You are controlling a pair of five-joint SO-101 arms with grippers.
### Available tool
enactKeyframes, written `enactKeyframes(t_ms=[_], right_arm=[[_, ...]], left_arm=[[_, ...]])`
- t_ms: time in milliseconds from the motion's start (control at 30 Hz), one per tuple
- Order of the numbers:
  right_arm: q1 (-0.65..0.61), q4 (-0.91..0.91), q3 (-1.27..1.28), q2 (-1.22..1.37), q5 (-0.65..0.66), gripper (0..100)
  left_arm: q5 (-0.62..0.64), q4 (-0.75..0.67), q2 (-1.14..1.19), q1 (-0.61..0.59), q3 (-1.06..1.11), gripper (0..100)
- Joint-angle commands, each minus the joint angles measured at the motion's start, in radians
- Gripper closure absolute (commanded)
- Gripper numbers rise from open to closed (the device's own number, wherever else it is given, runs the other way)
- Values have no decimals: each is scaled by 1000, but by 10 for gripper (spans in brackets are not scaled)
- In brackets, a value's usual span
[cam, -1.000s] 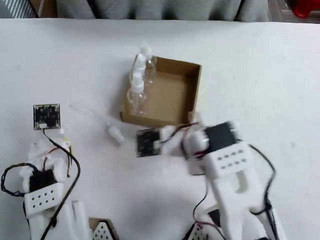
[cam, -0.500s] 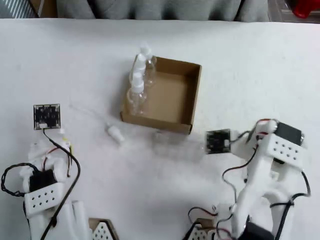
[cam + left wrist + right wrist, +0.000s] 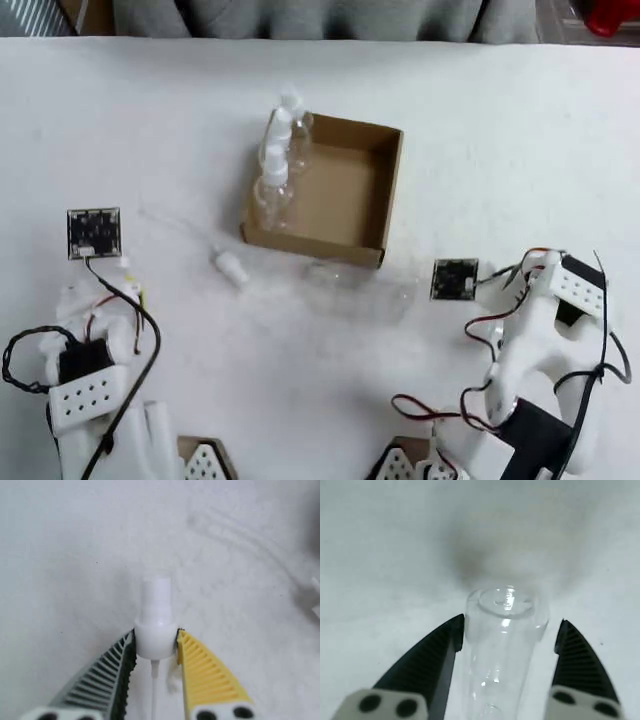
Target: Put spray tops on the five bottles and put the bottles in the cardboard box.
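Observation:
In the left wrist view my left gripper (image 3: pixel 154 636) is shut on a white spray top (image 3: pixel 155 622), its thin tube trailing back between the fingers. This arm (image 3: pixel 85 370) sits at the near left of the table. My right gripper (image 3: pixel 510 627) is open, with a clear, uncapped bottle (image 3: pixel 502 635) lying between its jaws. Another clear bottle (image 3: pixel 365 285) lies on its side on the table in front of the cardboard box (image 3: pixel 385 190). Three clear bottles with spray tops (image 3: pixel 275 170) stand along the box's left side. Another loose spray top (image 3: pixel 230 267) lies left of the box's front.
The table is covered with a white cloth. My right arm (image 3: pixel 545 330) stands at the near right, trailing red and black wires. The table's far edge runs along the back, with dark furniture behind it.
My right arm swung from the box's front edge out to the right and drew back. A clear bottle now shows lying in front of the box. The left arm kept still.

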Motion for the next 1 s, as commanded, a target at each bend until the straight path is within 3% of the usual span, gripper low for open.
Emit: enactKeyframes(t_ms=[0,167,367,433,533,667,833,967], right_arm=[[12,-4,-75,-19,-66,754],[15,130,-169,-107,-227,767],[74,234,-201,-278,-334,950],[122,262,-199,-329,-342,987],[226,286,-173,-384,-373,966],[375,283,-81,-420,-500,982],[561,137,58,-418,-554,982],[634,-87,176,-418,-703,982]], left_arm=[[2,-26,-25,15,-8,979],[2,-26,-25,15,-8,979],[2,-26,-25,15,-8,979],[0,-26,-25,15,-8,979],[0,-26,-25,15,-6,979],[0,-26,-25,15,-6,979],[-37,-26,-24,16,-6,979],[-40,-23,-22,16,-6,979]])
